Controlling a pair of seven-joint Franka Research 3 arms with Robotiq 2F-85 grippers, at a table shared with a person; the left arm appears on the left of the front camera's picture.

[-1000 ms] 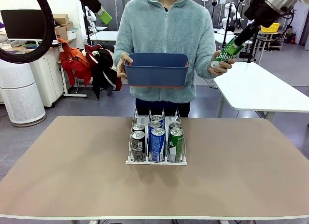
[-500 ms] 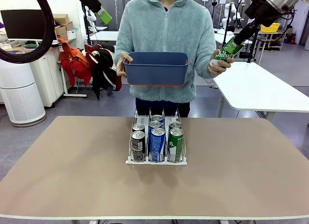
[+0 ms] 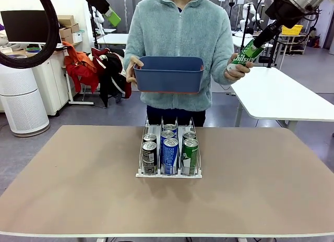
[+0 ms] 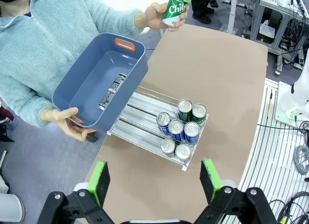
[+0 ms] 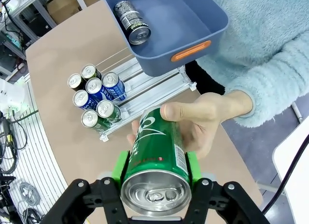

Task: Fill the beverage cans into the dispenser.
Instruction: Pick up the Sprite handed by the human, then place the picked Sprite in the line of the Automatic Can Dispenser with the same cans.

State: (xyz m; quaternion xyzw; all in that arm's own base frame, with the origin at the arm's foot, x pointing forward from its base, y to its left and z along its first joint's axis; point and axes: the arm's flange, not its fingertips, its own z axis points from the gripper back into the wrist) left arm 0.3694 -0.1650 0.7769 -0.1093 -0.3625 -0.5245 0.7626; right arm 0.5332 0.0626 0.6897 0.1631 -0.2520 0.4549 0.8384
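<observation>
The dispenser stands mid-table with several beverage cans at its front end. High at the far right, my right gripper is shut on a green can. In the right wrist view its green pads clamp that can, and the person's hand grips it too. My left gripper hangs open and empty high above the table, looking down on the dispenser. The person holds a blue bin with one dark can lying inside.
The person stands at the table's far edge, behind the dispenser. The bin is held in the air above the dispenser's far end. A white table stands at the right beyond my table. Bare tabletop lies left and right of the dispenser.
The green can, my right gripper and the person's hand have shifted very slightly up and left. Everything else holds still.
</observation>
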